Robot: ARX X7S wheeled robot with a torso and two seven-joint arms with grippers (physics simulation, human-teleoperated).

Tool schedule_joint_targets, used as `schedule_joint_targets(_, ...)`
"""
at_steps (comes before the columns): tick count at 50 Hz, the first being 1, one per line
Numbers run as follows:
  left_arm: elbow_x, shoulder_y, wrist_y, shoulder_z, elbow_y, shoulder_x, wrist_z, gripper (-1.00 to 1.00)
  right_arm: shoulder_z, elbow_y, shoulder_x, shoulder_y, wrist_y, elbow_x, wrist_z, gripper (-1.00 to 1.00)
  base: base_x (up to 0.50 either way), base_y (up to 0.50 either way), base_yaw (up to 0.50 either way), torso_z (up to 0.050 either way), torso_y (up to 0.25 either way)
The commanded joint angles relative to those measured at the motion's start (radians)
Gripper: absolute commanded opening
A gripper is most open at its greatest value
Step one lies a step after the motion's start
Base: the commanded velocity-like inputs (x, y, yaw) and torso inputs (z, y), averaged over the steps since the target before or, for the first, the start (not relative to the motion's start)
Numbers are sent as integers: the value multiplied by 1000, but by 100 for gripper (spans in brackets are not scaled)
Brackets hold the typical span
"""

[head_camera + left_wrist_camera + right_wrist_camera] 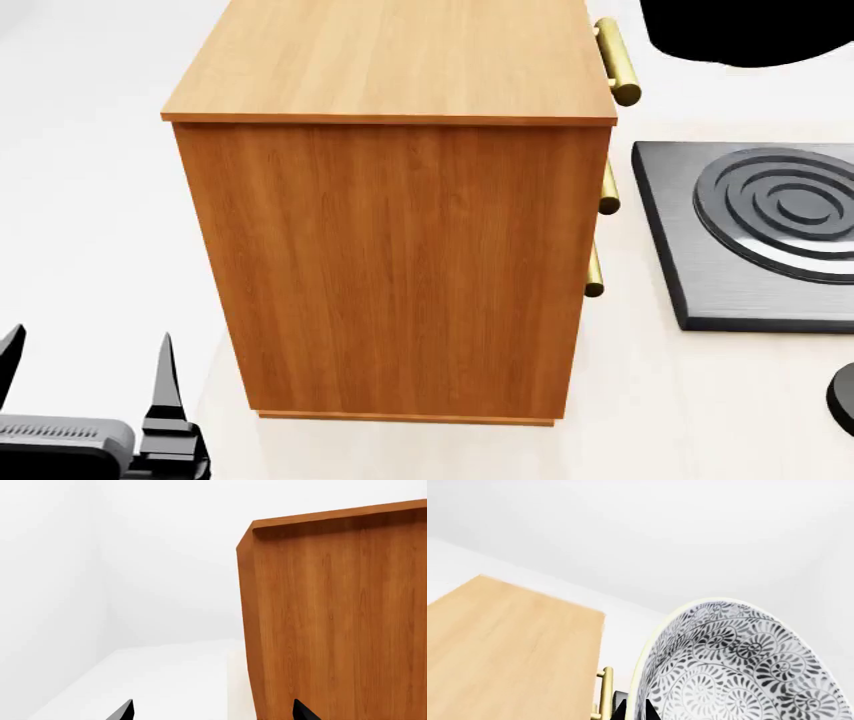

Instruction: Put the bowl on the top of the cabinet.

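Note:
The cabinet (400, 260) is a tall orange-brown wood-grain box with gold bar handles (615, 60) on its right side. Its flat top (400, 55) is bare. The bowl (740, 670), white with a dense grey floral pattern, shows only in the right wrist view, tilted on edge. My right gripper (635, 710) is shut on the bowl's rim, beside the cabinet top (507, 645) and a handle (606, 690). My left gripper (87, 375) is open and empty, low beside the cabinet's side wall (340, 620). The bowl does not show in the head view.
A dark grey square burner plate (774, 230) with concentric rings lies on the pale counter right of the cabinet. A dark round object (843, 395) sits at the right edge. A black shape (747, 30) fills the head view's top right corner. White walls stand behind.

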Motion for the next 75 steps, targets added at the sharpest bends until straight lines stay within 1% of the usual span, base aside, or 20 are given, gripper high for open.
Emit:
schedule_joint_targets(1,0,-5,-1,3,-8,-1,0,100,-53,131,-61,106,-41,-64,-101,-100,0,0,0,0,0)
schedule_joint_targets(6,-1,-6,-8,7,-2,-1,-2,100,-68,166,-86,129,-56,-79,-130,-100,0,0,0,0,0)
schedule_joint_targets(22,5,-14,-15,20,-4,-1,-4,100,-103,108,-156,125,-74,-71,-133,-100,0,0,0,0,1)
schedule_joint_targets(28,5,-15,-13,23,-5,1,-4,100,-114,69,-187,96,-80,-59,-109,-100,0,0,0,0,0)
schedule_joint_targets(38,0,-4,6,13,-22,-5,-4,100,-148,47,-202,58,-120,-84,-142,-100,0,0,0,0,0)
schedule_joint_targets(48,1,-8,-3,21,-18,-5,-6,100,-155,11,-245,14,-153,-73,-126,-100,0,0,0,0,1)
schedule_joint_targets(54,1,-2,5,19,-25,-8,-6,100,-164,4,-269,-40,-208,-89,-148,-100,0,0,0,0,0)
schedule_joint_targets(75,-1,2,30,16,-55,-7,-7,100,-252,25,-296,-104,-286,-175,-213,-100,0,0,0,0,0)
